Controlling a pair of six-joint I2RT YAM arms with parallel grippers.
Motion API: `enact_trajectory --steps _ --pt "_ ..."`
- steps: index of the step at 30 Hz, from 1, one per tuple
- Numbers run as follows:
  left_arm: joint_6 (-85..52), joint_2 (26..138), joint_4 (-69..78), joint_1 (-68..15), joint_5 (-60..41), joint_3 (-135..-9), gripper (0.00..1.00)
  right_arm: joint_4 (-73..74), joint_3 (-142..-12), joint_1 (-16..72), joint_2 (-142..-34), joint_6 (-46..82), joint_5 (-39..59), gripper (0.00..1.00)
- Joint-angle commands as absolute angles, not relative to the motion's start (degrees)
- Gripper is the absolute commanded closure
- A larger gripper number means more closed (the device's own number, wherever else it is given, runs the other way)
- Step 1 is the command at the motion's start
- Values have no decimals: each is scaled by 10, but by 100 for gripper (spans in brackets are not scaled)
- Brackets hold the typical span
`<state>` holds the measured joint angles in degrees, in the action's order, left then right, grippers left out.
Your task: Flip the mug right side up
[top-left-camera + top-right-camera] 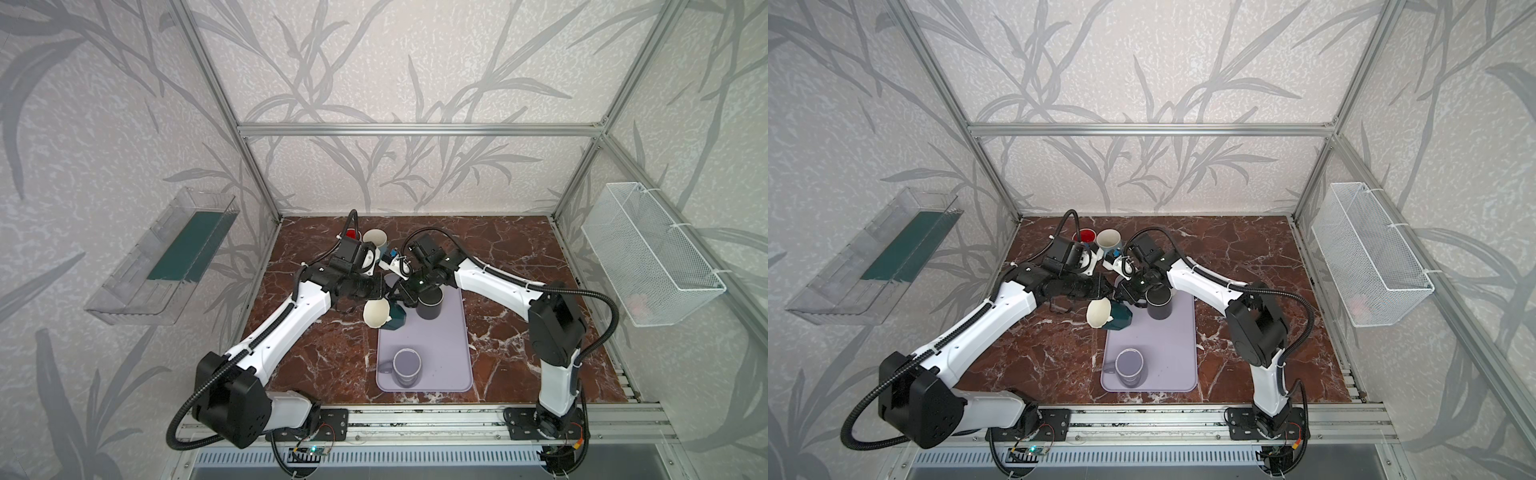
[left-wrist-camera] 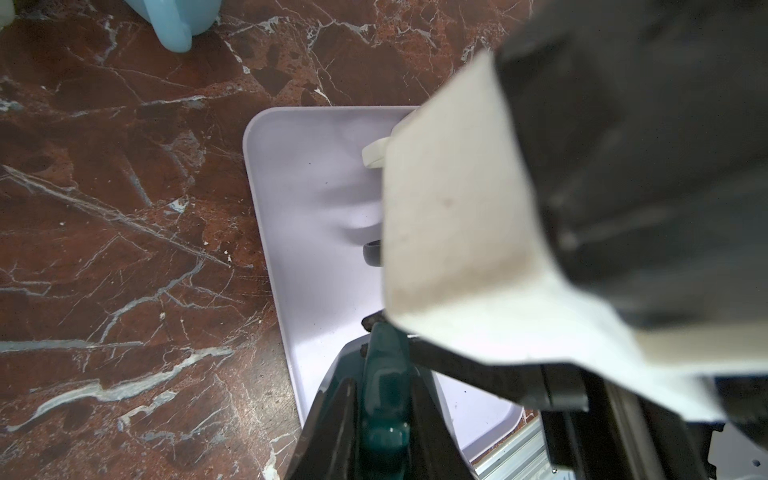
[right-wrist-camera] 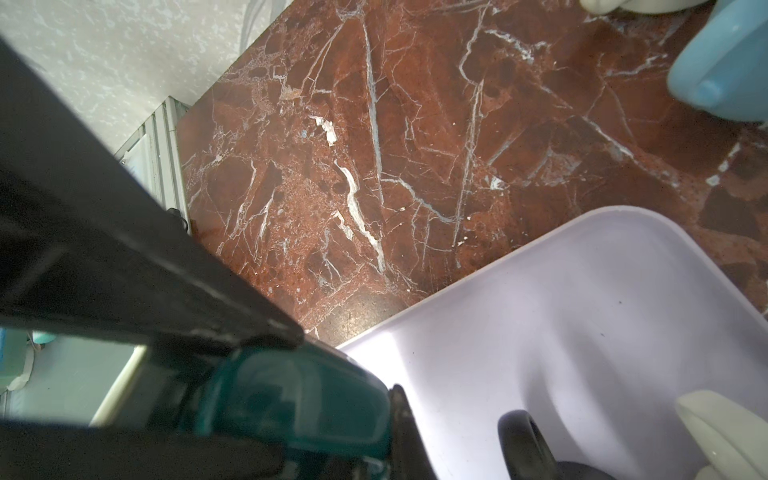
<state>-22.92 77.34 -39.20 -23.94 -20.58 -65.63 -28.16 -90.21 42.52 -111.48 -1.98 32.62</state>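
Observation:
The mug (image 1: 394, 321) (image 1: 1120, 319) is teal outside and cream inside. It hangs tilted on its side above the far left corner of the lavender tray (image 1: 449, 353), its mouth facing left. Both grippers meet at it. My left gripper (image 1: 387, 296) (image 2: 384, 399) is not yet shut on the teal handle (image 2: 384, 370), one finger on each side. My right gripper (image 1: 401, 301) (image 3: 299, 419) reaches in from the right and is shut on the teal mug (image 3: 291, 390). In both top views the arms hide the grip points.
A dark mug (image 1: 430, 306) stands on the tray's far end and a lavender mug (image 1: 407, 365) on its near end. A red cup (image 1: 352, 233) and a light blue mug (image 2: 174, 20) sit behind. A wire basket (image 1: 652, 253) and a clear bin (image 1: 166, 257) hang on the walls.

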Motion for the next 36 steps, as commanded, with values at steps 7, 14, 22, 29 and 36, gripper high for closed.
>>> enact_trajectory --steps 7,14,22,29,36 --pt "-207 802 -441 -243 -191 -675 81 -237 -904 420 -1075 -6 373 100" --pt "-203 817 -446 -244 -190 -681 100 -238 -903 420 -1079 -5 374 100" --pt "-213 824 -453 -244 -163 -678 100 -235 -900 420 -1085 6 376 100" --pt "-226 837 -467 -244 -154 -675 100 -218 -879 414 -1081 21 378 94" --pt "-246 840 -448 -243 -137 -660 100 -215 -866 411 -1074 23 377 86"
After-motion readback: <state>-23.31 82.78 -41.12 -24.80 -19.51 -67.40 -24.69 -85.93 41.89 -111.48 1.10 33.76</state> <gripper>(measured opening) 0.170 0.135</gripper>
